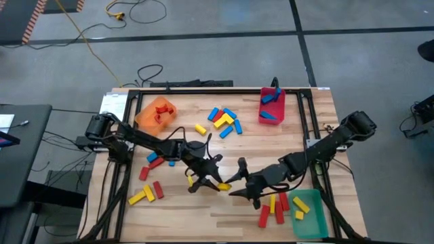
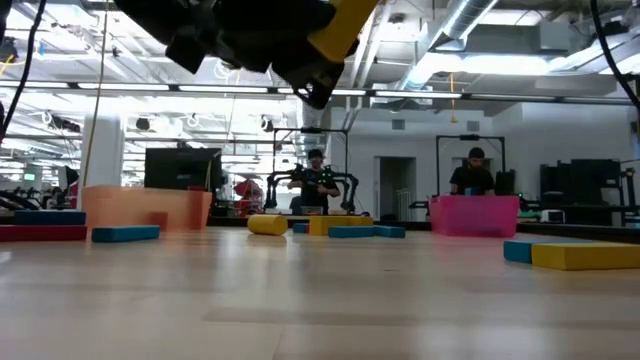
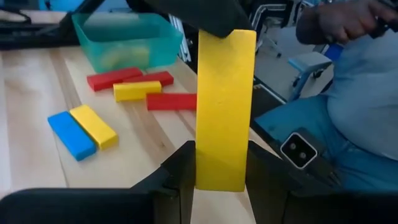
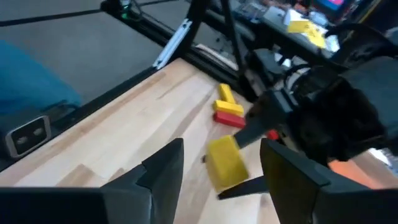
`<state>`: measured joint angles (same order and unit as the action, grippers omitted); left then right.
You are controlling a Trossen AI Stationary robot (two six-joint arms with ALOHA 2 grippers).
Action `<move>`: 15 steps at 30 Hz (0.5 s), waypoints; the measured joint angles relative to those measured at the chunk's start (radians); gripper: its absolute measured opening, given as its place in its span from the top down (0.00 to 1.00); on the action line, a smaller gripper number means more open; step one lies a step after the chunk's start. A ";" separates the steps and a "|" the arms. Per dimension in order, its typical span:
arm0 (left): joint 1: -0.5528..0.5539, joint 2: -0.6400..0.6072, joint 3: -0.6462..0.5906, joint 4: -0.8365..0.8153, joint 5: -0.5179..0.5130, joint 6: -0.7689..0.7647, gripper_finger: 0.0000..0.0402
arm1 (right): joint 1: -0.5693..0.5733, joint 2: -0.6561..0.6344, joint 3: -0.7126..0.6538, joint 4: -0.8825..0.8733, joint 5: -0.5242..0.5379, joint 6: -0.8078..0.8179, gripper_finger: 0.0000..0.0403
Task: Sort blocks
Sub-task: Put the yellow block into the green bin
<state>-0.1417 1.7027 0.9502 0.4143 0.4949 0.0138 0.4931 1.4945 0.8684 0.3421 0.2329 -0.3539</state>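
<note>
Taking the green bin (image 1: 310, 212) at the desk's (image 1: 203, 217) near right corner as the reference, and reading from the far left: a loose group of red, yellow and blue blocks (image 1: 150, 177) lies well to the left of the bin, and an orange bin (image 1: 156, 112) stands at the far left corner with red pieces inside. A second cluster of blue and yellow blocks (image 1: 224, 122) lies at the far middle of the desk, well apart from the green bin. The left pincer (image 1: 210, 181) is to the left of the bin, above the desk's middle front, clamped on a yellow block (image 3: 225, 106); the left wrist view shows both fingers pressed against the block's sides, and the low view shows it raised off the surface. The right pincer (image 4: 214, 165) is between that block and the bin, its fingers spread on either side of the free end of the yellow block, with gaps showing on both sides. Red and yellow blocks (image 1: 272, 209) lie just beside the bin's left wall, and yellow pieces lie inside it. A pink-red bin (image 1: 272, 108) holding blue blocks stands at the far edge, directly beyond the green bin.
</note>
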 joint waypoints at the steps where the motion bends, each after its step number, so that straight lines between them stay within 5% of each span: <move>1: 0.000 0.000 0.008 -0.001 0.000 0.000 0.74 | -0.001 0.000 0.000 0.004 -0.001 -0.009 0.46; 15: 0.009 0.001 0.065 -0.029 0.007 0.016 0.74 | -0.005 0.000 0.000 0.039 -0.048 -0.045 0.65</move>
<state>-0.1330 1.7039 1.0149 0.3851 0.5014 0.0296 0.4881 1.4940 0.8684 0.3812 0.1852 -0.3987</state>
